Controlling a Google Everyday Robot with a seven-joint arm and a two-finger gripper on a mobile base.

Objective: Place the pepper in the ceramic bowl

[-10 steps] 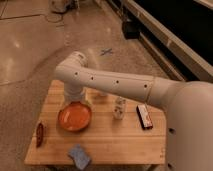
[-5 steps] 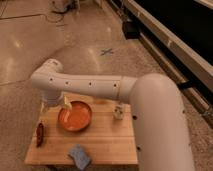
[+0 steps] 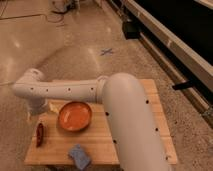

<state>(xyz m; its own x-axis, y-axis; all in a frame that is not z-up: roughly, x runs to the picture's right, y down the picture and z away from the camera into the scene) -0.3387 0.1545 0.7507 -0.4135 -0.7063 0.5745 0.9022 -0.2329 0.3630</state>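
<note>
The pepper point(image 3: 39, 134) is small, slender and dark red-brown, and it lies near the left edge of the wooden table point(image 3: 105, 145). The ceramic bowl point(image 3: 75, 115) is round, shallow, orange and empty, just right of the pepper. My white arm reaches across the table from the right and bends down at the far left. The gripper point(image 3: 40, 111) hangs at its end, over the table's left edge, just behind the pepper and left of the bowl. It is partly hidden by the arm.
A blue-grey folded cloth point(image 3: 79, 155) lies near the table's front edge. My thick arm link point(image 3: 127, 120) covers the table's right half. A blue tape cross point(image 3: 106, 51) marks the floor behind. A dark ledge point(image 3: 175, 45) runs along the right.
My arm has swung left, from above the bowl to the table's left edge by the pepper. The upper arm now fills more of the view. Bowl, pepper and cloth have not moved.
</note>
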